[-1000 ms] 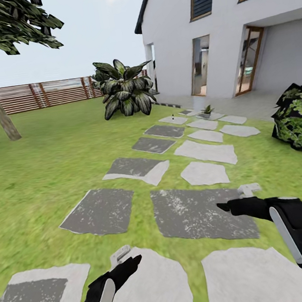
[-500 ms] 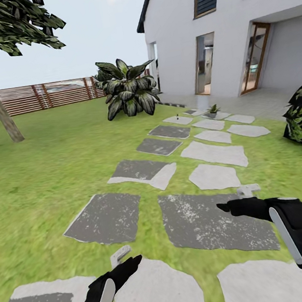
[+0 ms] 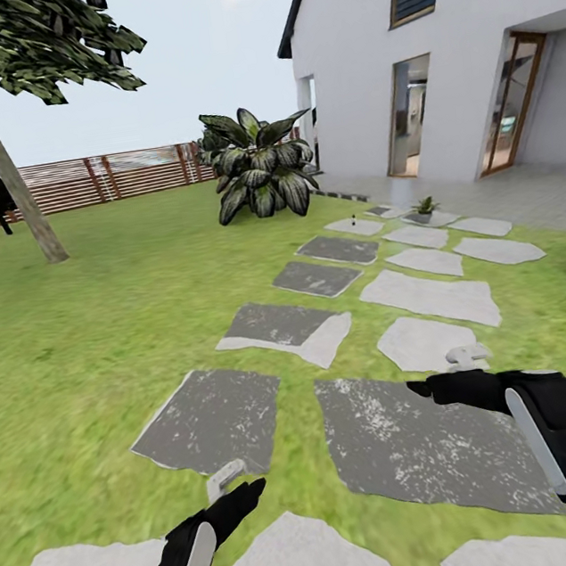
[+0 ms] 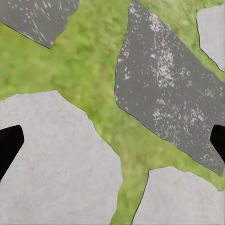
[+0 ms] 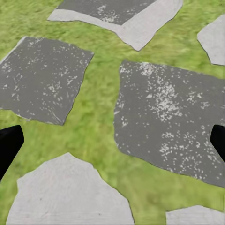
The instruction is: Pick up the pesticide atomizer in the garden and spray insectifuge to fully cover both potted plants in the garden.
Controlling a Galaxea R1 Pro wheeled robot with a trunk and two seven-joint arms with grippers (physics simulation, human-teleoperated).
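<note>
Garden lawn (image 3: 100, 327) with a stone path (image 3: 429, 298) leading to the house (image 3: 431, 55); robot in transit, both arms carried low.

Left gripper (image 3: 227, 493) and right gripper (image 3: 440, 378) hang empty above the stones, jaws apart in the wrist views, with only dark fingertips (image 4: 9, 145) (image 5: 9, 145) at the frame edges; this reads as a travel posture, clear of the ground and ready to grasp. One potted plant (image 3: 424, 206) stands far off at the path's end, beside the paving (image 3: 541, 197) by the house. A tiny dark object on a far stone (image 3: 354, 216) may be the atomizer; too small to tell. Striped bush (image 3: 259, 174), tree (image 3: 6, 169) and fence (image 3: 106, 177) border the lawn. Pickup not yet begun, judging by the empty jaws.
</note>
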